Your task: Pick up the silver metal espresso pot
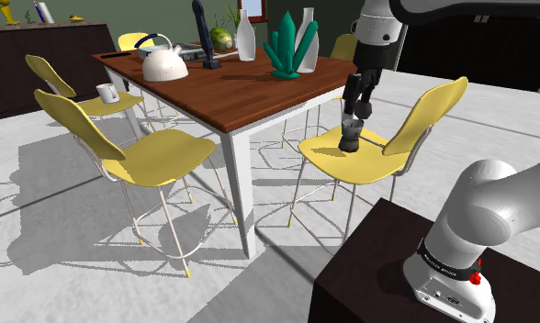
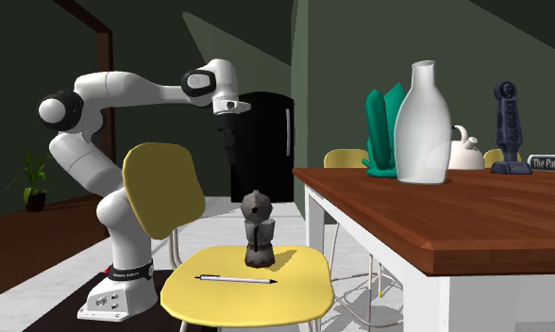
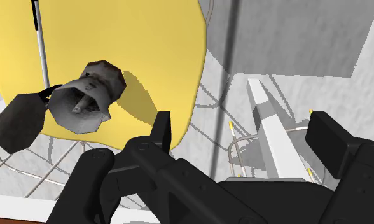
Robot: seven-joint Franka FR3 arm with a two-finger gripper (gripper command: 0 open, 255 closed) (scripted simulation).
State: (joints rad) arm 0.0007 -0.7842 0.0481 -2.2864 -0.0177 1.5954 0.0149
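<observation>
The espresso pot (image 2: 258, 227), dark grey and faceted, stands upright on the seat of a yellow chair (image 2: 285, 288). It also shows on that seat (image 1: 328, 156) as the pot (image 1: 350, 137) in the shoulder view. My black gripper (image 2: 232, 158) hangs above the pot and off to the second exterior view's left, well clear of it. In the wrist view the pot (image 3: 87, 97) lies off to the side of my gripper (image 3: 243, 137), outside the fingers. The fingers (image 3: 161, 130) stand apart and hold nothing.
A white pen (image 2: 236, 279) lies on the same seat in front of the pot. The wooden table (image 1: 250, 92) beside the chair carries a white kettle (image 1: 163, 64), white vases (image 2: 423, 124), a green crystal ornament (image 1: 286, 50) and a dark statuette (image 2: 508, 127). More yellow chairs (image 1: 140, 151) stand around it.
</observation>
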